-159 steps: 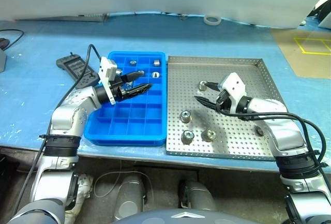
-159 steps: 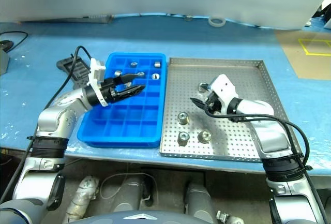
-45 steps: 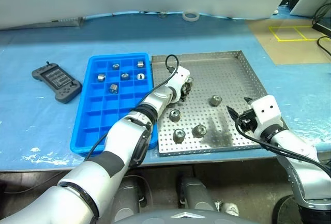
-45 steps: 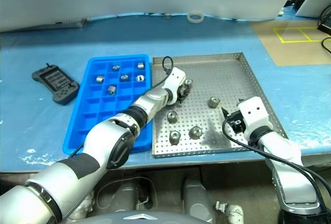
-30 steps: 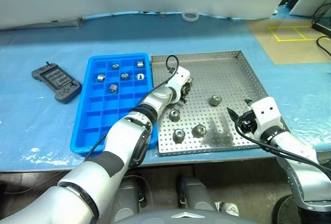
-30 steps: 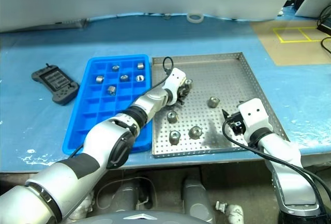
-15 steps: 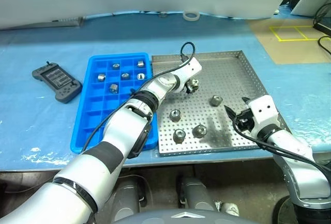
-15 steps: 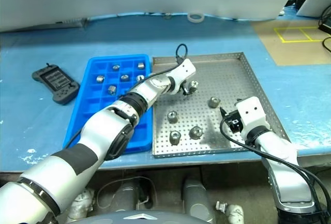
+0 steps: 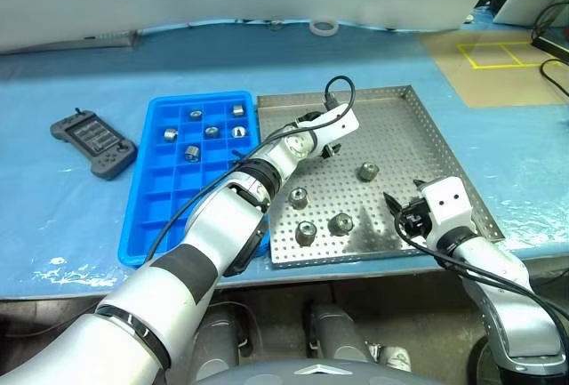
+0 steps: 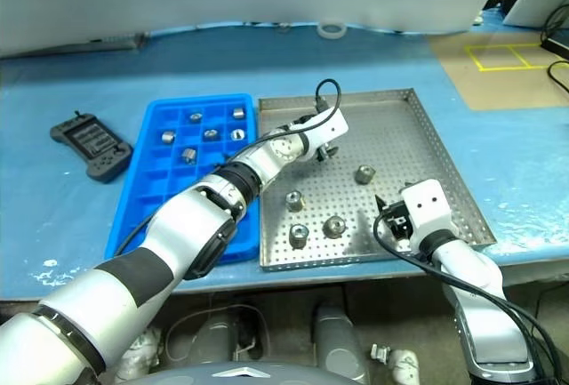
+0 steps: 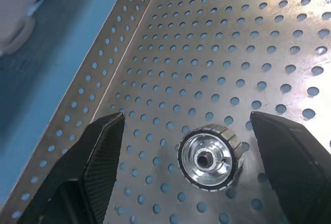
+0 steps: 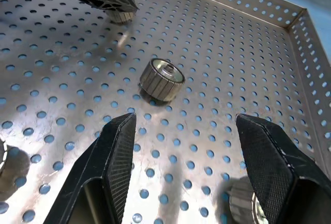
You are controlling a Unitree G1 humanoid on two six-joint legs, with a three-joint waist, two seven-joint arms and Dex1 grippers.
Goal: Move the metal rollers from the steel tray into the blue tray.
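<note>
Your left claw [image 11: 189, 146] stands wide with one of the metal rollers [image 11: 207, 156] between its fingers on the steel tray [image 9: 418, 132], and your right claw [image 12: 181, 151] gapes empty beside another.

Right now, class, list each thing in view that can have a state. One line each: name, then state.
Left gripper: open, fingers either side of one roller, not gripping it.
Right gripper: open, empty.
Steel tray: not yet emptied, other rollers loose on its floor.
Blue tray: partly filled, sorted rollers in far compartments.
Remote: lying flat, untouched.
</note>
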